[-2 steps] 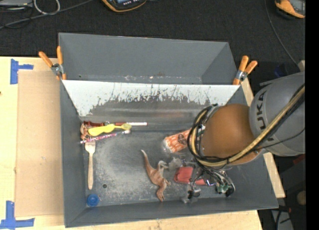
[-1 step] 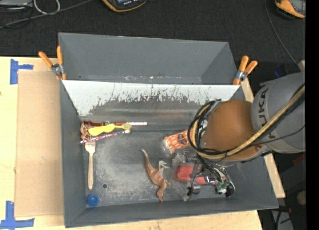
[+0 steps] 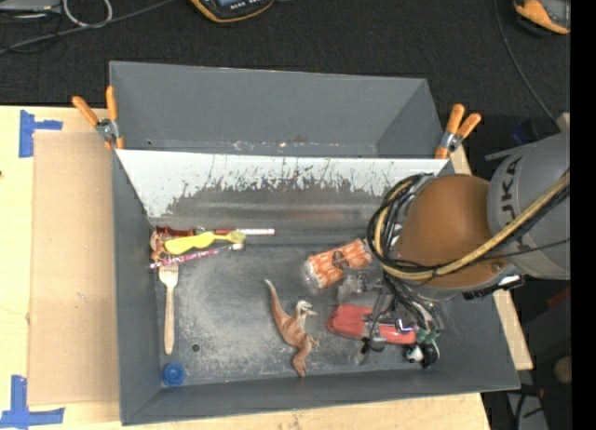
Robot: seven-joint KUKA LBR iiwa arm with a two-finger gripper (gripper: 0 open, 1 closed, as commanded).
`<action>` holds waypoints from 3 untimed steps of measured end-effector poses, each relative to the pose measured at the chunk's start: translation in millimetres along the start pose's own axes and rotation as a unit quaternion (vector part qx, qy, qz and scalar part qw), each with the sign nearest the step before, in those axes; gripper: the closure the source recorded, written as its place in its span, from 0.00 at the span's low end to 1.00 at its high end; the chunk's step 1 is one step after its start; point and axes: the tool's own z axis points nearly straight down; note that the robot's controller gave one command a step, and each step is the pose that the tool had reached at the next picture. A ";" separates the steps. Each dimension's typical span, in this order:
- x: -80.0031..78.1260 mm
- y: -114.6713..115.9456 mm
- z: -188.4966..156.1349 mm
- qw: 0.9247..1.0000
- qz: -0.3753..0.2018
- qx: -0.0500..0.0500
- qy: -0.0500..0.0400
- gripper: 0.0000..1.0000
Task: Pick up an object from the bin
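Camera view looks down on the grey bin (image 3: 135, 326), and the gripper (image 3: 377, 333) stands low in its near right part, just beside a small red object (image 3: 346, 320), maybe touching its right end. Whether it is open or closed I cannot tell, because the orange cover (image 3: 452, 223) and the cables (image 3: 391, 233) hide much of it. The red object lies flat on the floor, between a brown dinosaur toy (image 3: 294, 324) on its left and an orange wrapped packet (image 3: 335, 265) farther back. I judge it to be light, stiff plastic and rather smooth, so it may slip. Taking it across its narrow width, near the middle, seems safest.
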 end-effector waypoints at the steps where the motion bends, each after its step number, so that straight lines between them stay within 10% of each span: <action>1: -13.5 9.9 -18.1 1.000 0.025 0.000 0.001 1.00; 2: -13.5 9.6 -18.1 1.000 0.025 0.000 0.001 0.00; 3: -13.5 9.4 -18.1 1.000 0.026 -0.001 0.001 0.00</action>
